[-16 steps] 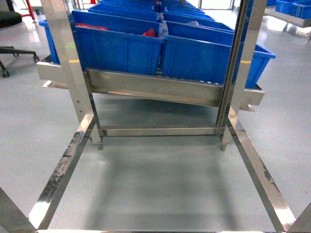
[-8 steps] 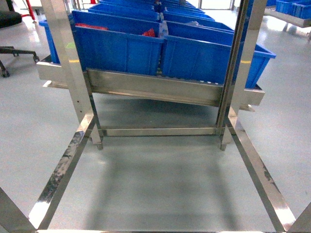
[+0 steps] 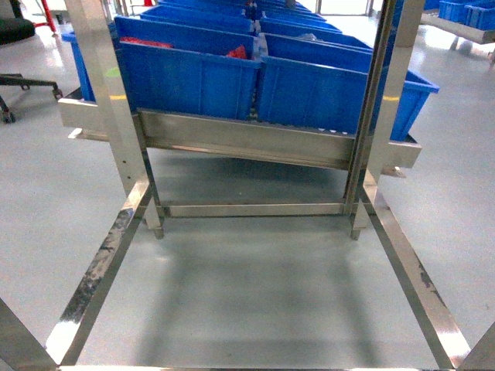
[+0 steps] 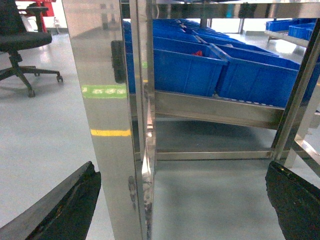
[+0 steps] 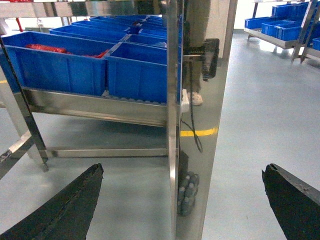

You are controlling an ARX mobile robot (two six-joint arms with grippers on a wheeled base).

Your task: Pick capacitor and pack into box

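Presently left tool (image 4: 182, 210) spread wide, empty | right tool (image 5: 182, 205) spread wide, empty | blue bins (image 5: 137, 70) on steel rack (image 4: 112, 125) ahead, above both tools | box, capacitor unseen

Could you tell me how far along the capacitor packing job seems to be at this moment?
Nothing looks done yet: no capacitor or pink box shows in any view. In hand, nothing: the left gripper and right gripper are both open and empty, facing the steel rack that holds the blue bins. Everything remains: finding a capacitor, picking it and packing it.
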